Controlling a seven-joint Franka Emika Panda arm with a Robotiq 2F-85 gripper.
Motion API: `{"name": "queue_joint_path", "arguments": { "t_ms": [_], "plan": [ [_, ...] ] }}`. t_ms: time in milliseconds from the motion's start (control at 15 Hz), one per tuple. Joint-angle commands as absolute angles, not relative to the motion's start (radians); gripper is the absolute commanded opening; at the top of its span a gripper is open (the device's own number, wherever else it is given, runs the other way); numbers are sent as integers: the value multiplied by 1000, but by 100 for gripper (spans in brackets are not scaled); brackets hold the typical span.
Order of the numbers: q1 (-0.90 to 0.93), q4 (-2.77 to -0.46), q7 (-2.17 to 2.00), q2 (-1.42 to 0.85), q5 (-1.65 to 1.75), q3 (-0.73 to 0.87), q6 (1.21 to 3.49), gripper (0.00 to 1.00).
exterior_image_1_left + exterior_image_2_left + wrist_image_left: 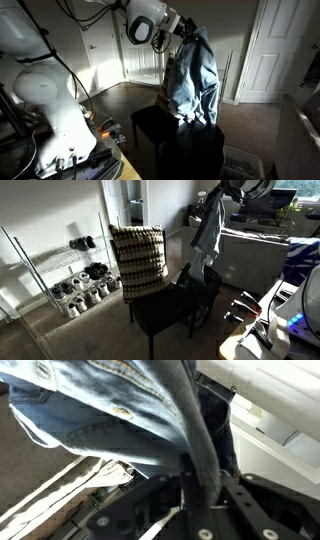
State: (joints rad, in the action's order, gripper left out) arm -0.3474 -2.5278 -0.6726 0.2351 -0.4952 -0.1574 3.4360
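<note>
Wrist view, bottom centre: the gripper (200,482) is clamped on a fold of the denim garment (110,405). The cloth runs down between its fingers and spreads across the upper left of the frame.

In an exterior view the garment (195,80) hangs straight down from the gripper at upper centre. Its lower hem reaches the black object beside the chair; whether it touches cannot be told.

In an exterior view the chair's patterned back (137,260) stands upright at centre, just left of the hanging cloth. Bare carpet (70,335) lies at lower left, between the chair and the wire rack (45,265). The right of that frame is crowded with furniture.

Count: one garment, one chair, one rack. Several pairs of shoes (85,285) stand on its low shelf.

Far wall, right of frame: a white door (270,50), shut.
</note>
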Motion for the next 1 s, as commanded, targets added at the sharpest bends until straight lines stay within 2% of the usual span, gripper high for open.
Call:
{"name": "queue_joint_path", "arguments": {
  "t_ms": [0, 267, 333, 933],
  "plan": [
    [-409, -2486, -649, 152, -522, -195, 3494, 2],
    [-467, -2487, -634, 96, -551, -202, 3474, 2],
    [-436, -2515, -672, 117, -512, -180, 3451, 8],
    [-456, -2505, -672, 91, -516, -188, 3451, 8]
  ]
}}
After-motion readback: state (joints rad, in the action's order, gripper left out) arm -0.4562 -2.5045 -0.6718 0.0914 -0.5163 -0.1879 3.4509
